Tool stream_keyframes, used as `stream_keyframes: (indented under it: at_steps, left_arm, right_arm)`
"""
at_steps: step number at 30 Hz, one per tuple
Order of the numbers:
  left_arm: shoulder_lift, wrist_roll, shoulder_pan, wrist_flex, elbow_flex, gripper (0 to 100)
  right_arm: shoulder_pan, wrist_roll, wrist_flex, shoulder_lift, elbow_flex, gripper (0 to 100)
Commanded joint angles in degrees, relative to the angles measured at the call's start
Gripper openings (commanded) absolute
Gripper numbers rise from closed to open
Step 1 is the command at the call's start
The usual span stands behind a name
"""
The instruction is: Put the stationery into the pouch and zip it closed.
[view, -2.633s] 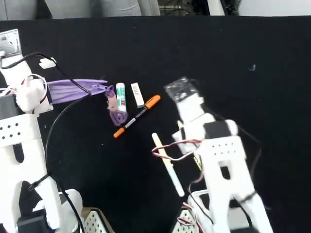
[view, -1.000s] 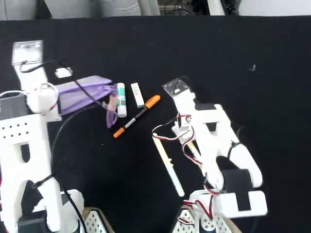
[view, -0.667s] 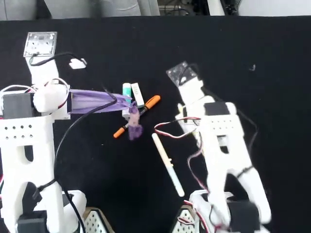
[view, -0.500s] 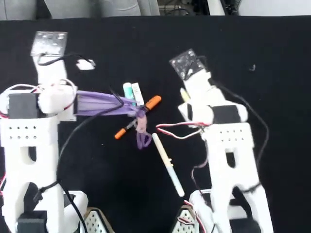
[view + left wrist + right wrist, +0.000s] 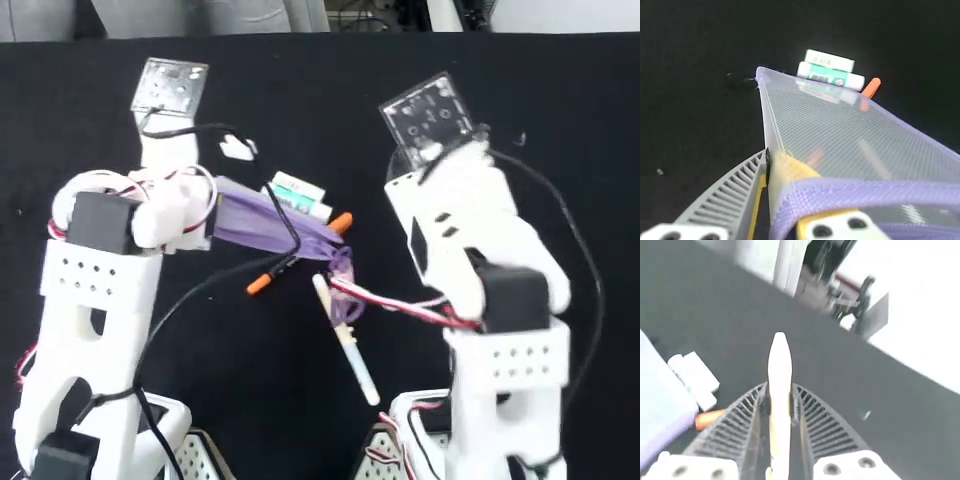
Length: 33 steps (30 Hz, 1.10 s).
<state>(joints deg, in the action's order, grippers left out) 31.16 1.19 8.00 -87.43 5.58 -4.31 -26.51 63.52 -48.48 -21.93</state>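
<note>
My left gripper [image 5: 774, 172] is shut on the edge of the purple mesh pouch [image 5: 272, 225], holding it lifted and slanted over the stationery. The pouch's purple strap [image 5: 345, 292] dangles from its low end. A green-and-white glue stick [image 5: 830, 80] and a white eraser [image 5: 830, 60] lie side by side just past the pouch's far corner. An orange marker [image 5: 342, 221] lies partly under the pouch. Nearer the arm bases, a white pen [image 5: 346, 340] rests on the table. My right gripper [image 5: 780, 386] is shut on a cream pen [image 5: 780, 360], held up above the table.
The table is covered in black cloth [image 5: 560, 110]. Both white arm bases [image 5: 90, 400] stand at the near edge, with cables [image 5: 400, 305] looping between them. Room furniture shows beyond the far edge.
The left arm swung the pouch to the right, over the marker, and pushed the glue stick and eraser askew. The right arm rose and moved forward with the cream pen.
</note>
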Motion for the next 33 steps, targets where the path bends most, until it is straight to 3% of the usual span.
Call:
stream_keyframes:
  at_steps: [1,6,14,18,26,33]
  left_arm:
    - [0.2,1.7,4.8,1.8,-1.5,3]
    - [0.2,1.7,7.5,3.9,0.7,3]
    - [0.8,6.4,11.8,14.9,10.8,3]
    - [0.8,6.7,14.9,14.9,10.8,3]
    - [0.4,6.9,16.2,14.9,11.2,3]
    - [0.3,6.9,16.0,15.2,11.3,3]
  right_arm:
    - [-3.0,0.5,-0.3,-4.4,5.2,1.1]
    - [-7.3,6.7,-4.1,-10.1,5.3,1.1]
    - [-9.7,7.1,-4.8,-19.6,3.6,1.1]
    - [-11.1,7.4,-9.8,-25.0,-2.9,1.1]
    - [-21.5,6.9,-22.5,-37.0,-21.1,1.1]
    - [-24.9,6.9,-24.1,-41.7,-24.7,1.1]
